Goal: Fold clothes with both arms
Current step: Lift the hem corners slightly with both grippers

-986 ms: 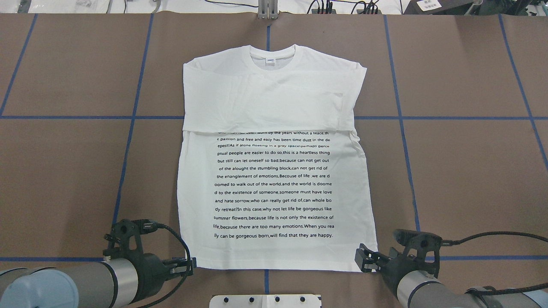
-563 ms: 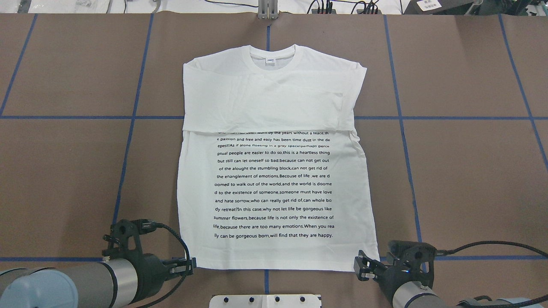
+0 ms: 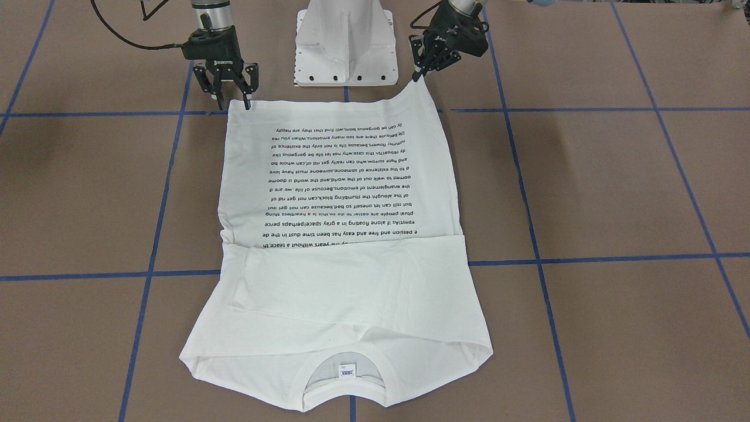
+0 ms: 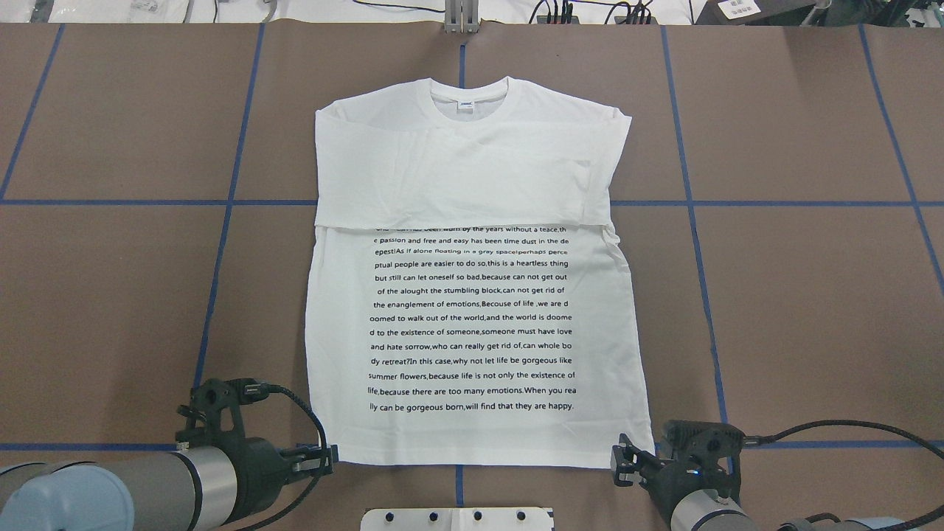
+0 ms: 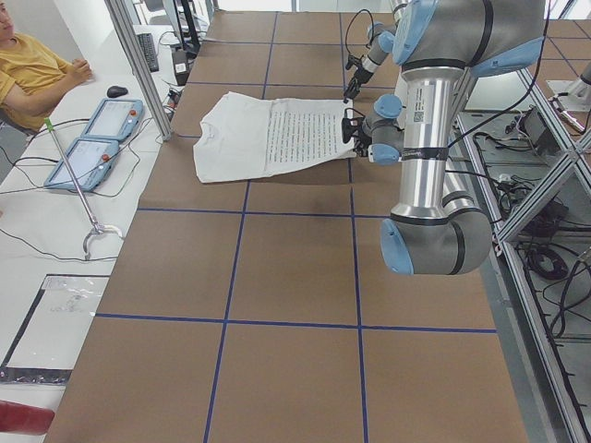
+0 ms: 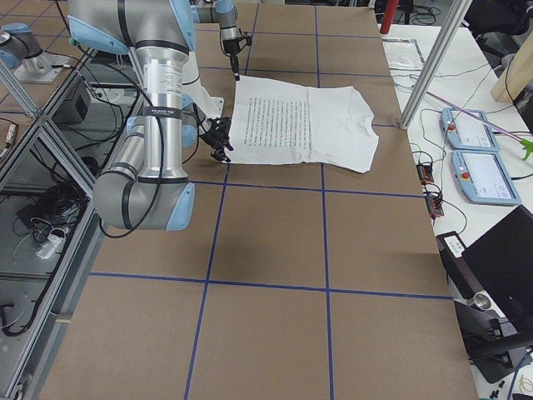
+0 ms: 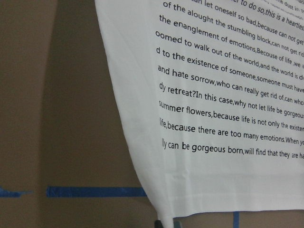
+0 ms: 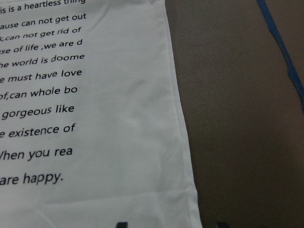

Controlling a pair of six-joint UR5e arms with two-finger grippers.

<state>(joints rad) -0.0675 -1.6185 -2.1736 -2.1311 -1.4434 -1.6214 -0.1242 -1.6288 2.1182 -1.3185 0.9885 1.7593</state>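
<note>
The white long-sleeved T-shirt [image 4: 472, 162] lies flat on the brown table, collar far from me, sleeves folded across the chest, black text facing up. My left gripper [image 4: 330, 453] is shut on the hem's near left corner. In the front view [image 3: 418, 75] that corner is drawn up into it, and the left wrist view shows the cloth [image 7: 228, 71] tapering into the fingers. My right gripper [image 4: 622, 462] is open at the hem's near right corner. In the front view [image 3: 235, 104] its fingers straddle that corner. The right wrist view shows the cloth [image 8: 95, 142] between two fingertips [image 8: 121, 224].
The white metal pedestal base [image 4: 457, 518] stands between my arms, just behind the hem, also in the front view [image 3: 347, 41]. Blue tape lines cross the table. An operator [image 5: 28, 65] and two tablets [image 5: 92, 138] are at the far edge.
My right gripper has moved a little towards me and lower, onto the hem's right corner. The left gripper and the shirt have not moved.
</note>
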